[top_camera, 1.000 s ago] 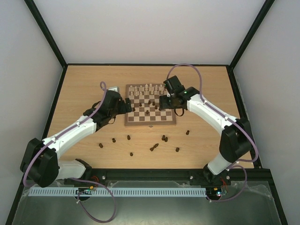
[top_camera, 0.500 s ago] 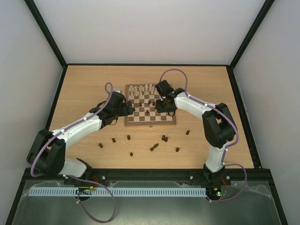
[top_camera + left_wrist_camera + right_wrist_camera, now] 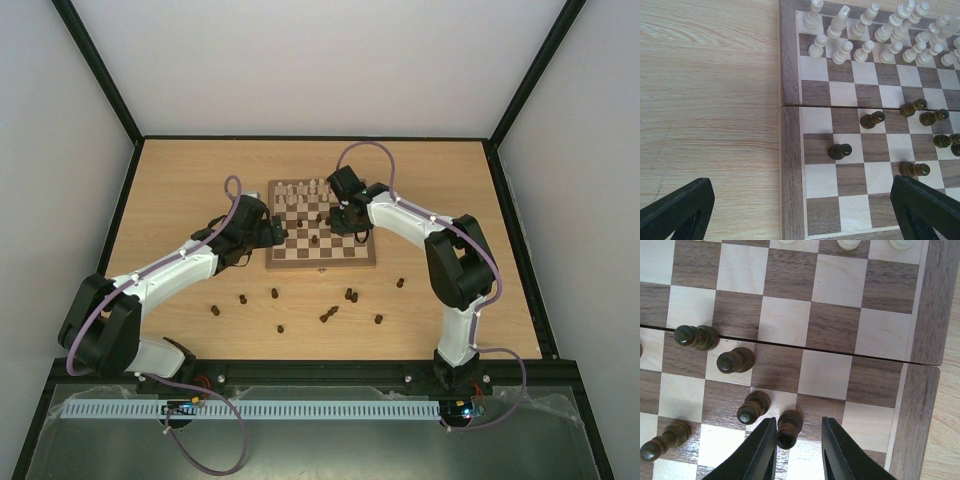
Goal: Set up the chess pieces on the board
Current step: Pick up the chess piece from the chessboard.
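Centre the right gripper on the dark pawn at the lower middle of the right wrist view, a few squares in from the right border of the chessboard. Jaws narrow and astride it, not yet clamped: bare square showing on its right flank. Shift slightly left before pinching, so both pads meet together. Avoid the neighbouring pawn just beside the left finger. Grip low on the stem and lift straight up. Leave the left gripper spread wide and empty over the board's left edge, clear of the cream pieces.
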`<state>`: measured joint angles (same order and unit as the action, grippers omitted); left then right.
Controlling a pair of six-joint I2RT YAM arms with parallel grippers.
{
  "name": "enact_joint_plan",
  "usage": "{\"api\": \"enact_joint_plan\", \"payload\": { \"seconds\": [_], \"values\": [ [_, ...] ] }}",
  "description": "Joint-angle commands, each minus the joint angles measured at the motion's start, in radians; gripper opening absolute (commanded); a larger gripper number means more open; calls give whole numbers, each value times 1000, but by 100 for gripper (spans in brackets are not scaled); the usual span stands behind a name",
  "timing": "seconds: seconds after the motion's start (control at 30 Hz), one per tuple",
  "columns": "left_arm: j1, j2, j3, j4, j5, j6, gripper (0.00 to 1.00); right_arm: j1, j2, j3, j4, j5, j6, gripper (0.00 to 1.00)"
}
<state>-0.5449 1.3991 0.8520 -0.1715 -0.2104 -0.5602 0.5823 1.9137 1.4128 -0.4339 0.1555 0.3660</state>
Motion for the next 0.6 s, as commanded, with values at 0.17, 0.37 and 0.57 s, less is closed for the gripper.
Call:
{"api": "enact_joint_plan", "payload": {
  "seconds": [0.17,0.37,0.57],
  "values": [
    [1,11,25,-10,3,5,100,5,31,17,-25,9,-9,25],
    [0,6,24,-8,3,5,99,5,38,11,-22,1,-9,25],
    [0,5,23,-7,6,5,100,5,38,-2,-23,17,-8,17]
  ]
}}
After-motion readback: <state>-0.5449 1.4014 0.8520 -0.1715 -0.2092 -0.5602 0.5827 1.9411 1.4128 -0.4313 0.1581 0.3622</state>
